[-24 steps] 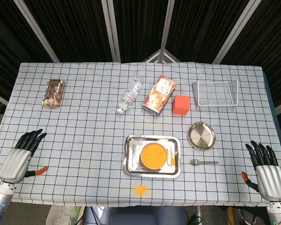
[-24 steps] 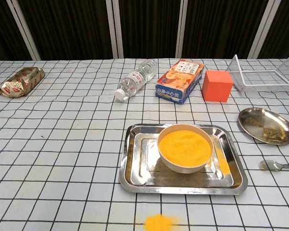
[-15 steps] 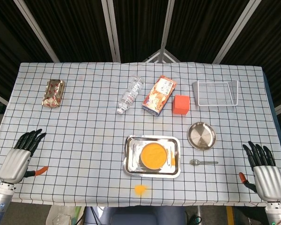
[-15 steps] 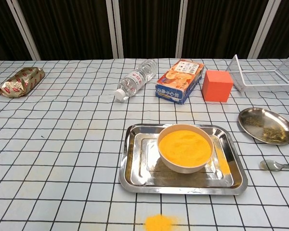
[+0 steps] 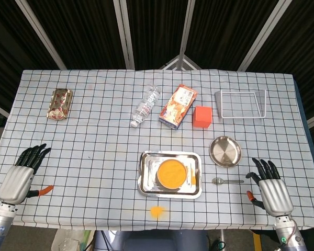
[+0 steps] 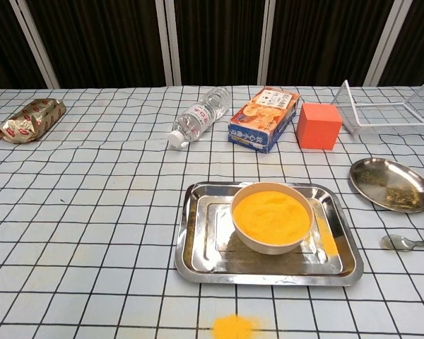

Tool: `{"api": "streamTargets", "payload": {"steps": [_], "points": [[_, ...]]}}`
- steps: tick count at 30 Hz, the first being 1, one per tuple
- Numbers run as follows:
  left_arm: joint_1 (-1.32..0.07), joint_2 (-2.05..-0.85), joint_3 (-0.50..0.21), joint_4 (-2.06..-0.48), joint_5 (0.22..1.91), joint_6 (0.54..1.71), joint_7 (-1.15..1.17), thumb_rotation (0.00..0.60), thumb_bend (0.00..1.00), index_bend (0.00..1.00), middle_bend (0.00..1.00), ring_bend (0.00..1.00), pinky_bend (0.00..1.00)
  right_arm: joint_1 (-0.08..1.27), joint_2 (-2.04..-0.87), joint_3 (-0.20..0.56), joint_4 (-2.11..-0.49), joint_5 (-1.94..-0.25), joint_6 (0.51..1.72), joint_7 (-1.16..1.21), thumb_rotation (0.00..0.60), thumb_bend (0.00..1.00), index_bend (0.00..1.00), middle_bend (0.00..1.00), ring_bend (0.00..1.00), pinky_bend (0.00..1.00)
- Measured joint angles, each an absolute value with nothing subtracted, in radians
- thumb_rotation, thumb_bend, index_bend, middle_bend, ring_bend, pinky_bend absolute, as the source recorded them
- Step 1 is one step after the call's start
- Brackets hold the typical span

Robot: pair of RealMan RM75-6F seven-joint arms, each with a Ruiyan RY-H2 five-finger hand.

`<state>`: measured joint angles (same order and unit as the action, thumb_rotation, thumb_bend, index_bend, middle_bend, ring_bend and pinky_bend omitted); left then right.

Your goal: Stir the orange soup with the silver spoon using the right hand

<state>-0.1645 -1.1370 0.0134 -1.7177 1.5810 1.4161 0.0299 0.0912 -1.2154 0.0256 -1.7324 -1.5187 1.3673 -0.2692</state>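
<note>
A bowl of orange soup [image 5: 171, 173] [image 6: 271, 215] stands in a steel tray [image 5: 146, 184] [image 6: 198, 247] near the table's front centre. The silver spoon [image 5: 226, 181] [image 6: 407, 243] lies flat on the cloth to the right of the tray, bowl end toward it. My right hand [image 5: 269, 185] hovers just right of the spoon's handle, fingers spread and empty; the chest view does not show it. At the front left edge my left hand [image 5: 23, 172] rests open, also empty.
A round steel plate [image 5: 225, 151] [image 6: 391, 183] lies just behind the spoon. Further back are an orange cube [image 5: 202, 116], a snack box [image 5: 177, 106], a lying water bottle [image 5: 145, 106], a wire rack [image 5: 240, 104] and a foil packet [image 5: 59, 103]. Orange powder [image 5: 156, 211] is spilled in front of the tray.
My right hand has moved left along the front edge, from near the table's right corner to just beside the spoon's handle. The left hand and all objects stay put.
</note>
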Motion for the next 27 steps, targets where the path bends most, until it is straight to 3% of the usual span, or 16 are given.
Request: {"api": "streamTargets", "payload": {"steps": [14, 27], "points": [[-0.165, -1.133, 0.015, -1.715, 1.586, 1.417, 0.018, 0.600, 0.02, 0.00, 0.00, 0.00, 0.00, 0.145, -1.394, 0.068, -1.622, -1.335, 1.272, -0.445, 0.600, 0.35, 0.41, 0.10, 0.00, 0.00], [-0.165, -1.133, 0.016, -1.716, 1.583, 1.412, 0.025, 0.600, 0.02, 0.00, 0.00, 0.00, 0.00, 0.171, -1.471, 0.087, -1.519, -1.268, 1.246, -0.474, 0.600, 0.35, 0.41, 0.11, 0.00, 0.00]]}}
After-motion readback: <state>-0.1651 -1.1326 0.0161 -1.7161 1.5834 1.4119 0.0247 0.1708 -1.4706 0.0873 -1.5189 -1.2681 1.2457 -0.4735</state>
